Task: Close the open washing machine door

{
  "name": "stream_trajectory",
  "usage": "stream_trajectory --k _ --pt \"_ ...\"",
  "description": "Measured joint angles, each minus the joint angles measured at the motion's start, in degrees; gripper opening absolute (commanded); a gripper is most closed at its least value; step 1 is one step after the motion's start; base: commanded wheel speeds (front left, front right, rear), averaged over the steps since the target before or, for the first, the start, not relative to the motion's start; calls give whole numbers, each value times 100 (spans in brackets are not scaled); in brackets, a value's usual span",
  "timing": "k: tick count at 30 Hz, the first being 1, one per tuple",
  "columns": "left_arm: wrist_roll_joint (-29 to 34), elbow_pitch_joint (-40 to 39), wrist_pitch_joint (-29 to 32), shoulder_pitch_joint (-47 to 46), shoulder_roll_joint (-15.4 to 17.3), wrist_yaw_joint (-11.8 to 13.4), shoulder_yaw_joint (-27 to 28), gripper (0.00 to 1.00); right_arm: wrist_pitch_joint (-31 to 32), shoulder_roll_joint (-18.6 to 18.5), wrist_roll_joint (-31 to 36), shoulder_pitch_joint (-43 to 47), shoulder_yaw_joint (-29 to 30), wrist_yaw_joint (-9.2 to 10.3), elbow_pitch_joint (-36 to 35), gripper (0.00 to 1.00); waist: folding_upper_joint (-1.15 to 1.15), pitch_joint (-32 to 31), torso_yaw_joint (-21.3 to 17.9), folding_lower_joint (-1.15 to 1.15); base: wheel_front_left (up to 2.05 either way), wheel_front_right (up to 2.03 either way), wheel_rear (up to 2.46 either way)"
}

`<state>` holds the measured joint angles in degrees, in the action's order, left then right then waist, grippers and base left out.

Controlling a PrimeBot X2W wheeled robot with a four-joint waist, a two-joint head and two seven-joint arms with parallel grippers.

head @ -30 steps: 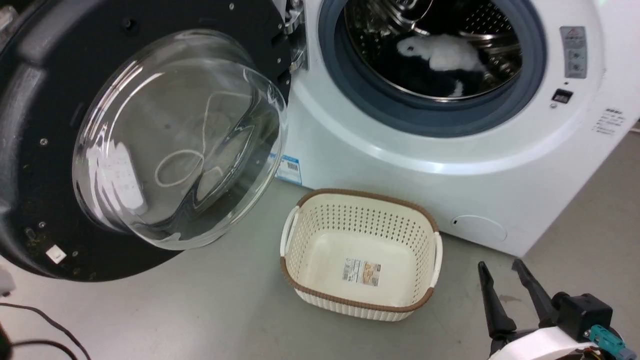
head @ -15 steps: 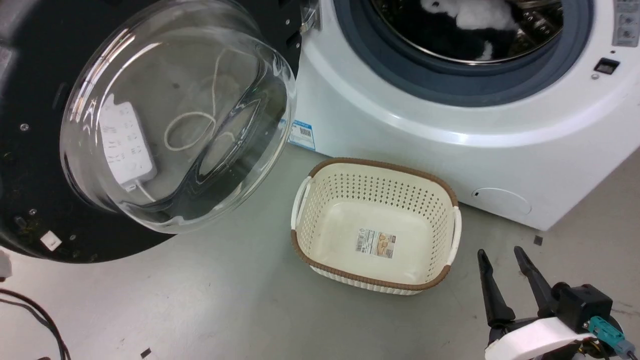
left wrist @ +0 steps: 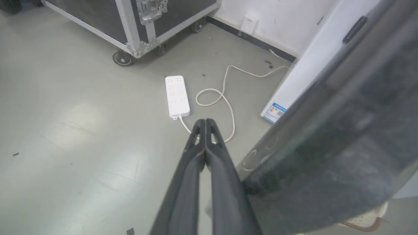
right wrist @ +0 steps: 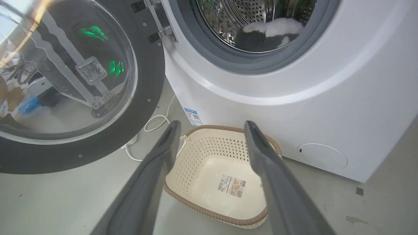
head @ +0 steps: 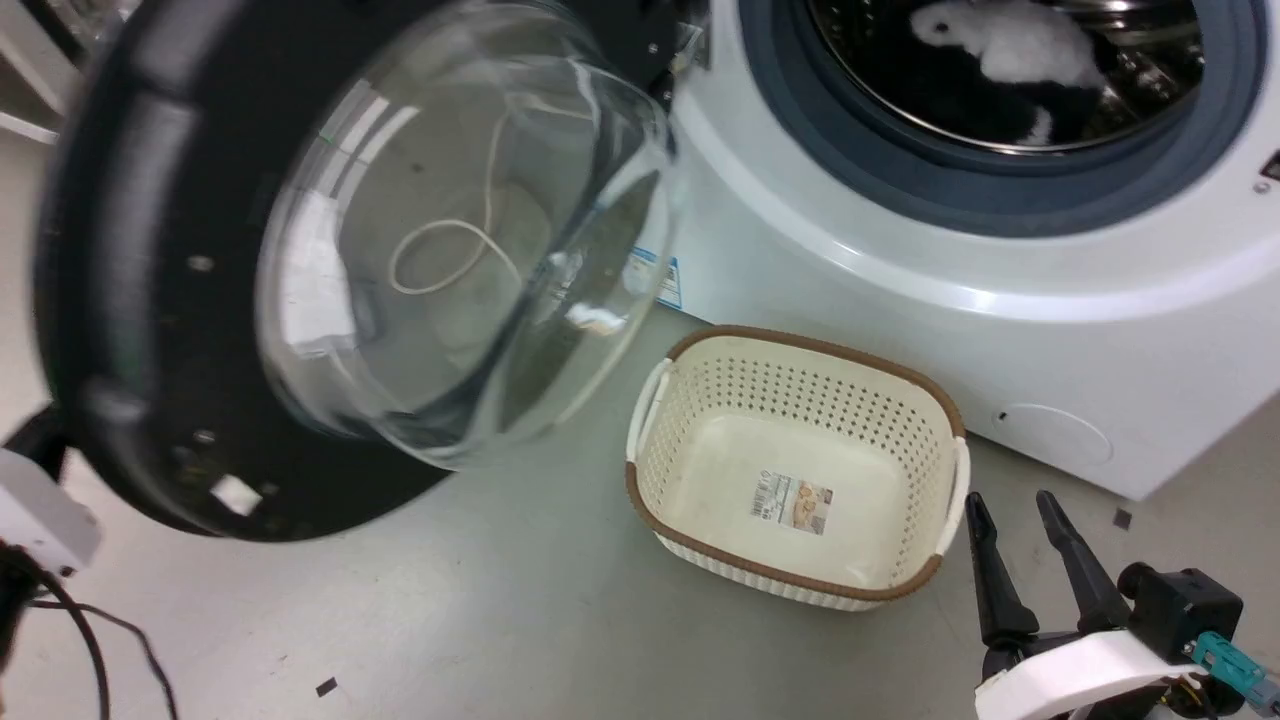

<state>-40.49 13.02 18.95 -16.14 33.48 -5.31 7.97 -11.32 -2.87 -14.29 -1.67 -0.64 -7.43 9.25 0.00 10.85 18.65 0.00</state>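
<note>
The door stands open at left. The left gripper, fingers closed, is beside it. The right gripper is spread near the basket.

The floor before the drum opening is partly taken by a perforated cream basket, set just in front of the white washing machine front. The washing machine door is swung wide, its glass bowl overhanging the floor left of the basket; a bare strip is left between them. Behind the door, open floor is seen around the left gripper, its fingers pressed together just beside the door's outer face. Farther on, a white power strip, its looped cable and a wheeled flight case are met. Bare floor lies under the spread right gripper, just right of the basket.
</note>
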Motion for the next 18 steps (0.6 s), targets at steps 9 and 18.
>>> stream_trajectory --k 9,18 --pt "-1519 -1081 597 236 113 -76 -899 0 -98 0 -357 3 82 0 131 100 0 -261 340 0 0 0 0" --pt "-2183 -2247 1001 335 52 -127 -2343 0 -211 1 -632 55 279 0 266 100 0 -454 400 0 0 0 0"
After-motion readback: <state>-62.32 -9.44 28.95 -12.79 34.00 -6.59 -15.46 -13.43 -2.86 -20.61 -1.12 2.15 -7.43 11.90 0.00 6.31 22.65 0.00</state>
